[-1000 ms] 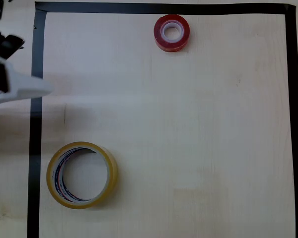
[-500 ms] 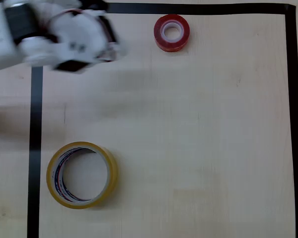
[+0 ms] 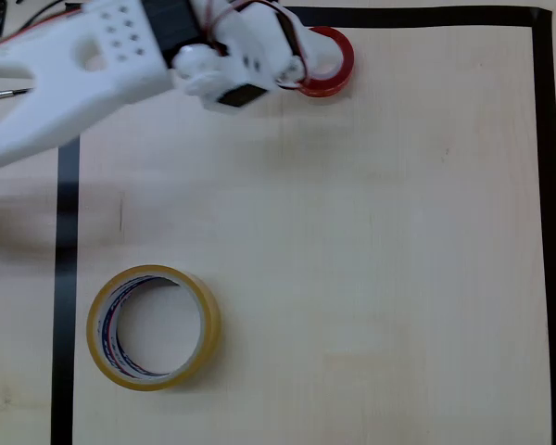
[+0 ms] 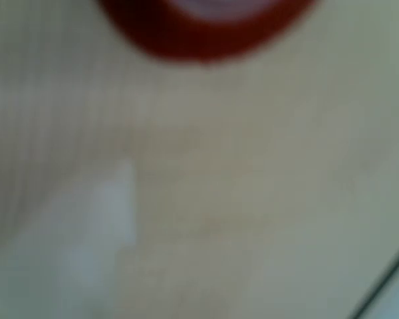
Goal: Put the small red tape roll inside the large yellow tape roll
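Near the top edge of the table [image 3: 371, 232], in the overhead view, the white arm [image 3: 74, 74] reaches in from the left, and its gripper [image 3: 292, 56] sits over the left part of the small red tape roll [image 3: 338, 65]. Only the right side of that red ring shows past the gripper, lying flat just below the black tape border [image 3: 417, 16] that runs along the top. Whether the fingers touch the roll cannot be told from above, since the gripper's body hides them, but the jaws stand open, though how far apart cannot be told.

Lower left on the table lies the large yellow tape roll [image 3: 153, 326], flat, with its hole facing up and red and blue stripes on its inner wall. It sits just inside the black border's left strip and well apart from the red roll and the gripper. Bare table shows through its hole.

From the wrist view, badly blurred, the red roll [image 4: 206, 30] appears as a red arc at the top edge with a pale centre, above light wood. A pale smear at lower left may be a finger, but it is too blurred to say. A dark line crosses the lower right corner.
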`<act>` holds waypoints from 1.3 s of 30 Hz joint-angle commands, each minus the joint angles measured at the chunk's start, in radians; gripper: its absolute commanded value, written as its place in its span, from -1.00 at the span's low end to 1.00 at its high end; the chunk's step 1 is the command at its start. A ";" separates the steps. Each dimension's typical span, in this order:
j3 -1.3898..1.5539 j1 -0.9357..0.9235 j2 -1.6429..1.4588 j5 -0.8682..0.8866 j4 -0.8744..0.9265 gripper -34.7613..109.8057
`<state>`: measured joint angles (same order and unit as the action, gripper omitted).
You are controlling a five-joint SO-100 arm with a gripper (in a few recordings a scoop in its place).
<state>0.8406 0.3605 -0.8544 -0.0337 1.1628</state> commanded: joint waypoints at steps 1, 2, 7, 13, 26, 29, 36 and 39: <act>-0.385 0.015 0.132 0.003 0.120 -0.24; -0.512 0.023 0.204 0.003 0.184 -0.24; -1.062 0.054 0.520 0.002 0.399 -0.23; -1.080 0.067 0.494 0.011 0.466 -0.23; -1.066 0.091 0.419 0.011 0.591 -0.25; -1.068 0.101 0.445 0.012 0.594 -0.25; -1.077 0.101 0.491 0.005 0.598 -0.25; -1.077 0.106 0.479 0.003 0.597 -0.24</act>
<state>-0.1427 0.4495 -0.2777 -0.0337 1.7411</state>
